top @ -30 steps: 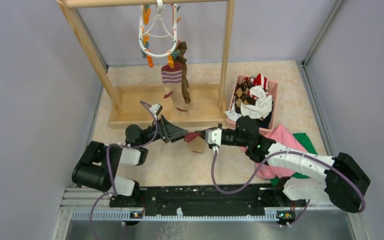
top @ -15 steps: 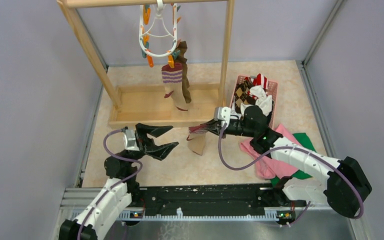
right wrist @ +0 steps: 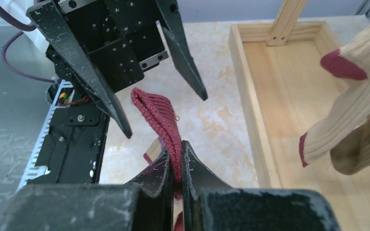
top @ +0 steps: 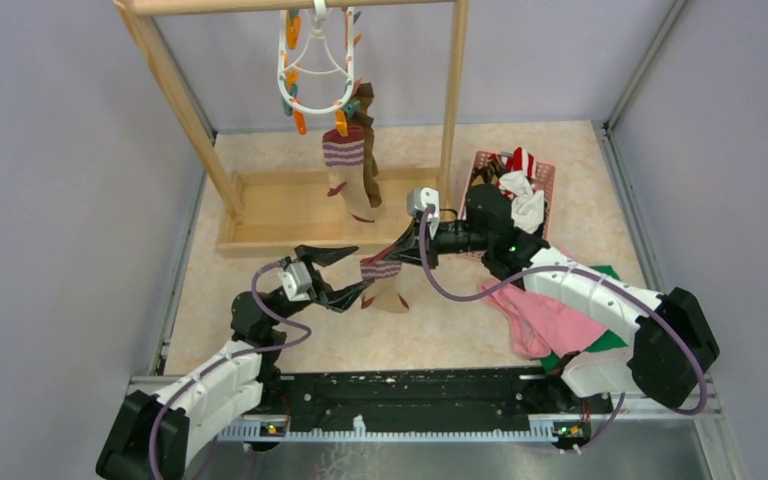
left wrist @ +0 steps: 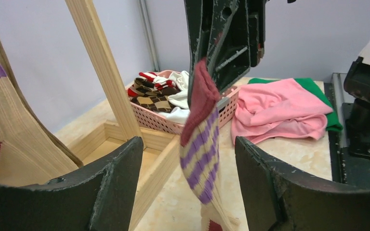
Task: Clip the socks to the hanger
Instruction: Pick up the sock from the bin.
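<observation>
Right claw [right wrist: 175, 155] pinches the sock [left wrist: 198, 144] by its dark red top. It hangs down, tan with purple stripes. Left claw [top: 348, 272] gapes wide on both sides of it.

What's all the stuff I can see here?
wooden rack: one, light wood, back of table
hanger: one, white with orange and teal clips, hooked on the rack's top bar
clipped socks: two, striped tan and olive-brown, hanging from the hanger
held sock: one, tan with maroon-purple cuff, mid-table
basket: one, pink, right of rack
basket socks: several, argyle, white, red-striped, inside it
pink cloth: one, nearer than basket
green cloth: one, against pink cloth
left arm: one, black-white, jaws open either side of held sock
right arm: one, black-white, jaws shut on held sock's cuff
</observation>
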